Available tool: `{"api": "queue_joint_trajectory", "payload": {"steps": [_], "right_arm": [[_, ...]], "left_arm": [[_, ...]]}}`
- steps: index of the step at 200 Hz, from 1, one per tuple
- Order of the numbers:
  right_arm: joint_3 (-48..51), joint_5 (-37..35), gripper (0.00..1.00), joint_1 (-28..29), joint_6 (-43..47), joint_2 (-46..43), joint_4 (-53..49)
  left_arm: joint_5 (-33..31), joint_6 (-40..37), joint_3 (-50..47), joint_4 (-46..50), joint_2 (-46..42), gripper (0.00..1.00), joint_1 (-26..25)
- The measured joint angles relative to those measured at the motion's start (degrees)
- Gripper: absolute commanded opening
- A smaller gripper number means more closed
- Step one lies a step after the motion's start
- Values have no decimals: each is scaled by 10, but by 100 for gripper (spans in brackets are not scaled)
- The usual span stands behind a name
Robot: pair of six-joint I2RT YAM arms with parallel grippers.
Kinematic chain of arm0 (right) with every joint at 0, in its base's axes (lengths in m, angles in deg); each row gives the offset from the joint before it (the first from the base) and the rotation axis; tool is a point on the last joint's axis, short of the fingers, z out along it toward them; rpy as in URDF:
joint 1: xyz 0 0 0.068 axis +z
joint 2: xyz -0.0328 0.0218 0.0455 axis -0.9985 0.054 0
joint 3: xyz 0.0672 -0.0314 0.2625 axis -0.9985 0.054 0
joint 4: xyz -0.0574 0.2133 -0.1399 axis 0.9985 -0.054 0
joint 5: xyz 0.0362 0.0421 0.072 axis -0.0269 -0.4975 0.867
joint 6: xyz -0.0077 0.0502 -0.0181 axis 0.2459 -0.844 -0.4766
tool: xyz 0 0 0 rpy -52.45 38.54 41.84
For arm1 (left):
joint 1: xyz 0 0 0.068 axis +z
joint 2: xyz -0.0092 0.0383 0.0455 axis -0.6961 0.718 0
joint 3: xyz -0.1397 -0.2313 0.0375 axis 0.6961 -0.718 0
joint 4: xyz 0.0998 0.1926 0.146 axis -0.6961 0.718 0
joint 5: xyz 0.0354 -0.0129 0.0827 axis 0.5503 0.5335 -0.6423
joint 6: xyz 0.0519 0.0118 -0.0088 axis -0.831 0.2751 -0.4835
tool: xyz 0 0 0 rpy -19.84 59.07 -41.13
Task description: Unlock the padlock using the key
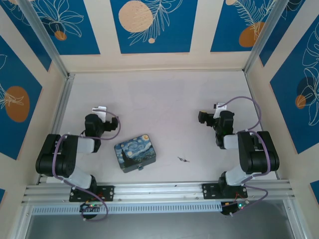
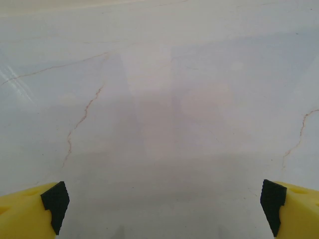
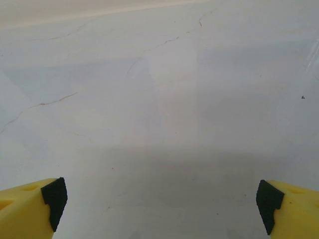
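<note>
- Top view: the painted tin (image 1: 135, 152) lies on the table (image 1: 159, 94) toward 7 o'clock of its middle. It is close to the arms' bases, presumably so that either arm can reach it.
- A small dark thing at the tin's 6 o'clock edge looks to be the padlock (image 1: 141, 166). It is too small to tell how it is fastened.
- The key (image 1: 184, 160) lies flat at the tin's 3 o'clock, well apart from it and on the right arm's side. I judge that arm the natural one to pick it up.
- The left end effector (image 1: 98, 112) sits at the tin's 10 o'clock and the right end effector (image 1: 212, 115) at the key's 1 o'clock. Both are clear of the things, which reads as a resting pose.
- Left wrist view: the yellow, black-tipped fingers (image 2: 55, 201) stand spread wide above the pale, hairline-cracked table, with nothing between them.
- Right wrist view: the fingers (image 3: 54, 198) are likewise spread wide and grasp nothing.
- By my reckoning, no part of the unlocking is begun.
</note>
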Motion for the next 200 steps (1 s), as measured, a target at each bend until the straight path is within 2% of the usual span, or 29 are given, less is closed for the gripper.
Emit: {"api": "queue_joint_trajectory", "payload": {"steps": [176, 200], "right_arm": [[0, 0, 99, 0, 0, 0, 0], [-16, -16, 100, 0, -4, -42, -76]], "left_arm": [[0, 0, 1, 2, 0, 100, 0], [-5, 1, 31, 75, -18, 100, 0]]}}
